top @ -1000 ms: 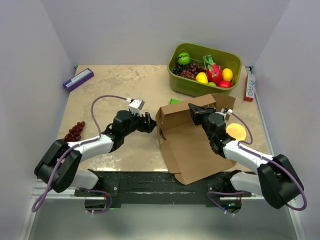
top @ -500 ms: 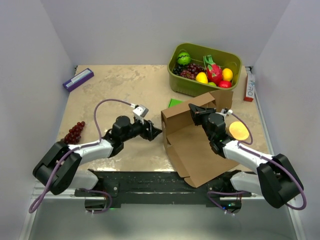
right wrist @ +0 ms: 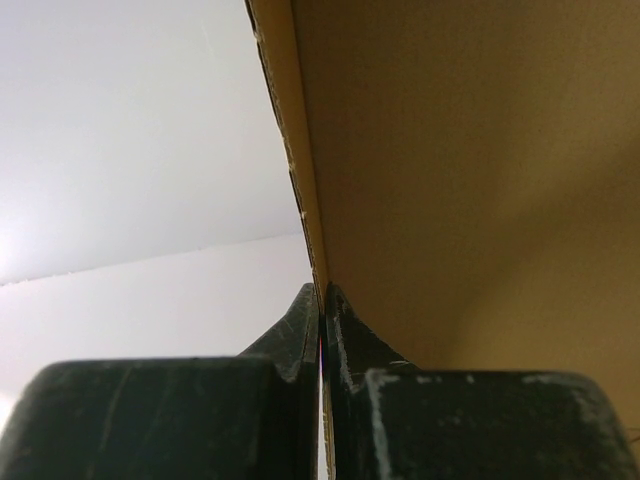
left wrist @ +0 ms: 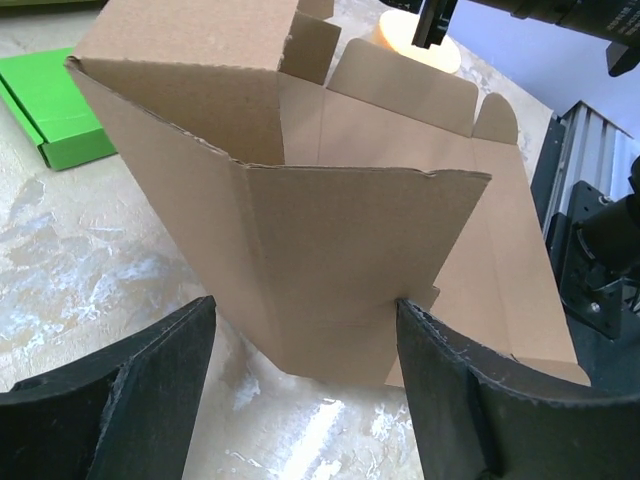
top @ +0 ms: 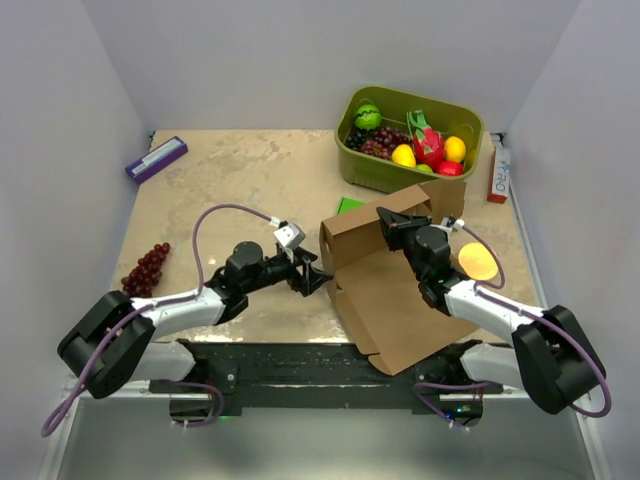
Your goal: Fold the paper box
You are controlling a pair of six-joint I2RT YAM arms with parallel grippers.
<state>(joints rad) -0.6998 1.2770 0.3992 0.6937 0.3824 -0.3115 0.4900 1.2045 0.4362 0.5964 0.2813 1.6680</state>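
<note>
No legible text, brand or number found. Dark print noted on red-and-white carton (top: pixel 498 175) at right tabletop (top: pixel 250 180) edge: too small to read. Pale label noted on purple box (top: pixel 156 158) at far left: likewise illegible.

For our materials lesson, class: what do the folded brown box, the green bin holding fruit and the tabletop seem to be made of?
The paper box: cardboard, matt brown, unprinted; fold creases and rough die-cut edges show. The bin: probably moulded plastic, olive green, smooth with a rounded rim. The tabletop: beige and mottled like stone, possibly a laminate; the look leaves that open.
</note>
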